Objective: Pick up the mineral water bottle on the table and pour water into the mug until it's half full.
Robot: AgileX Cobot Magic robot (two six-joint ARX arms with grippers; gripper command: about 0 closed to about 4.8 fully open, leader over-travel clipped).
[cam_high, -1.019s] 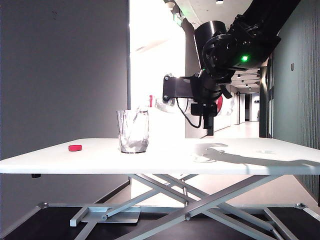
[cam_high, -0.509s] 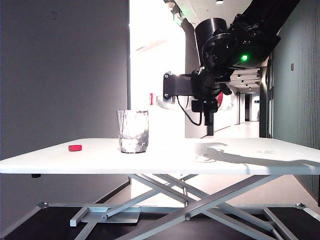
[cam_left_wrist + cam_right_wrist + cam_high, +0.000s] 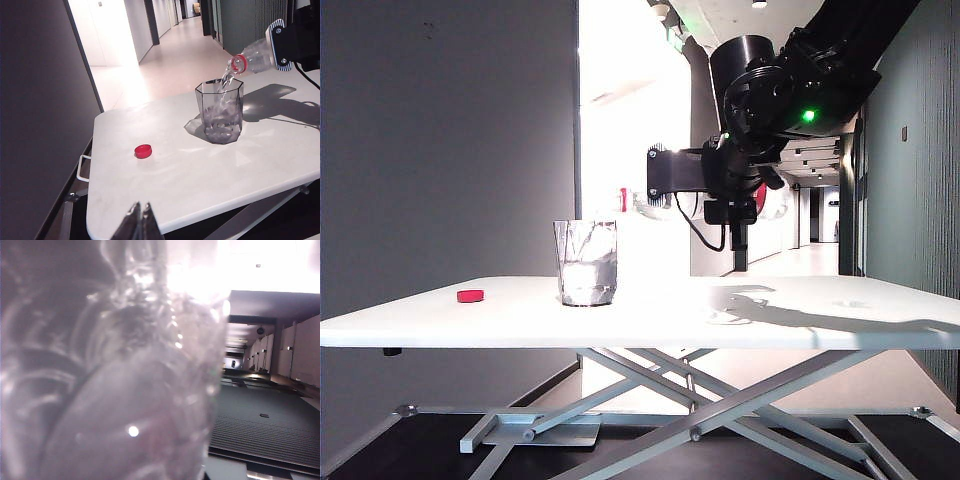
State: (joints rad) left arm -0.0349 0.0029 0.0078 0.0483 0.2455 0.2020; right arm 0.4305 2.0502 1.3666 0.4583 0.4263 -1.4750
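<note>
Pouring was underway: the right gripper (image 3: 295,40) clenched the mineral water bottle (image 3: 252,56), tipped over the mug (image 3: 219,112) mid-table; the left gripper (image 3: 140,223), pinched shut, hung off the table's near edge. Next, level the bottle at half-full.

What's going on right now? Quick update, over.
Right gripper holds bottle tipped over mug, water pouring in. Left gripper shut, parked off the table's edge. Red cap lies clear of the mug.

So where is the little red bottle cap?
The red bottle cap lies flat on the white table, toward its left end in the exterior view, apart from the clear mug to its right, where the right claw pours.
</note>
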